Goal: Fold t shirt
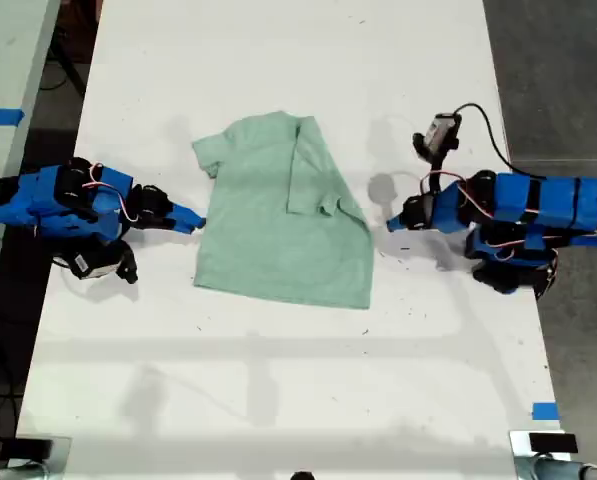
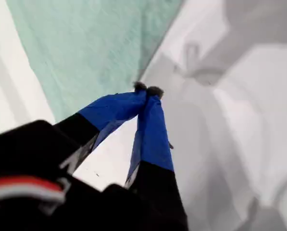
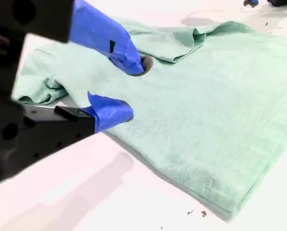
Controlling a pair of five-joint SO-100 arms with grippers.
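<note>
**Item:** small pale mint-green short-sleeved cloth t shirt [image 1: 278, 230], plain.

**Location:** flat on the white counter [image 1: 278, 400], near its middle and between my two arms. The side toward the exterior view's right is already folded in over the body, with its sleeve lying on top. The other sleeve lies spread out toward the exterior view's left.

**My first pincer** [image 1: 393, 224]: blue-taped tips pressed together and holding nothing. It sits just beside the folded edge on the exterior view's right. Whether it touches the cloth I cannot tell.

**My second pincer** [image 3: 126, 90]: parted to a moderate gap and gripping nothing. One tip is above the fabric and the other is low at the shirt's edge on the exterior view's left, below the spread sleeve.

**Handling (judged):**
- Light, limp and thin.
- It should drape and crease readily.
- It is likely to slide on the smooth counter if dragged rather than lifted.
- Not fragile.

**Hold points (judged):**
- Pinch the free edge on the exterior view's left, shallow, catching the single layer.
- A grip at the sleeve seam or hem corner would carry that side over more evenly.
- A mid-edge pinch risks bunching.
</note>
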